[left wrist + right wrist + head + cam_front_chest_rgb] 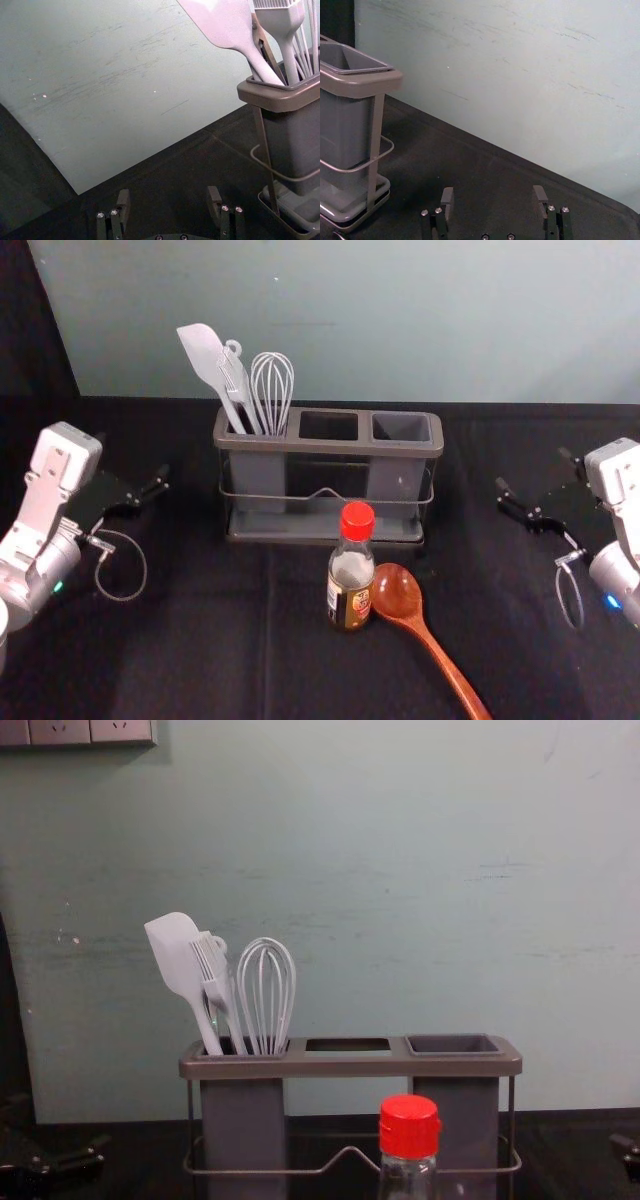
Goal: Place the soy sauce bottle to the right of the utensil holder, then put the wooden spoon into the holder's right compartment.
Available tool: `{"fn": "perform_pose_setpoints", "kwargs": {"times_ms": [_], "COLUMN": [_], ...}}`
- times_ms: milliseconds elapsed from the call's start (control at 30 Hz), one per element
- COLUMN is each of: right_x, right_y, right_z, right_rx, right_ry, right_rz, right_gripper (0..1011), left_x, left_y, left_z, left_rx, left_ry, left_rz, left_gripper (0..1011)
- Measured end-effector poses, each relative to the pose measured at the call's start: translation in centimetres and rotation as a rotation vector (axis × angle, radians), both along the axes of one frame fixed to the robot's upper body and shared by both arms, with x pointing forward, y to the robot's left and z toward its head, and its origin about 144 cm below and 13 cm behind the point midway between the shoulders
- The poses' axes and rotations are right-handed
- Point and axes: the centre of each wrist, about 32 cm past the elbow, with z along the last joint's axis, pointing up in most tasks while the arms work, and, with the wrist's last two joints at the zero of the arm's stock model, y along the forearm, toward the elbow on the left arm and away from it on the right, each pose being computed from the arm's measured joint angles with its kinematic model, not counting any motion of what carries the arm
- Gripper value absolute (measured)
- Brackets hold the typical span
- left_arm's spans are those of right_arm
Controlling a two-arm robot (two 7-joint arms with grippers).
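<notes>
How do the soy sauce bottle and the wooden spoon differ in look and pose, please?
The soy sauce bottle stands upright, while the wooden spoon lies flat. The bottle is clear with a red cap; the spoon is plain reddish-brown. Both are in front of the utensil holder.

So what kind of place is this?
Maybe a robot's practice table, set up like a kitchen. The sauce bottle and wooden spoon are kitchen things, and the robot's left claw and right claw are at the sides.
</notes>
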Motion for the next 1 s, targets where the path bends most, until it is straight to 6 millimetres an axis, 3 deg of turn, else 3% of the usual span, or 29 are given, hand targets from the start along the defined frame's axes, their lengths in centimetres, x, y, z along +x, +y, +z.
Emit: {"fn": "perform_pose_setpoints", "kwargs": {"times_ms": [367, 567, 1000], "right_x": [0.0, -0.5, -4.5], "right_y": [0.0, -0.6, -2.6], "right_z": [0.1, 1.0, 4.4], "right_rx": [0.001, 0.006, 0.154], "right_ry": [-0.001, -0.019, -0.046], "right_rz": [0.0, 0.029, 0.17], "right_gripper": [1002, 1003, 1003], "left_x": [0.0, 0.0, 0.0], "left_y": [0.0, 0.0, 0.0], "left_z": [0.0, 0.0, 0.0], "left_rx": [0.0, 0.0, 0.0], "left_ry": [0.0, 0.0, 0.0], "left_rz": [0.0, 0.0, 0.0], "left_gripper": [1005, 1005, 1005]}}
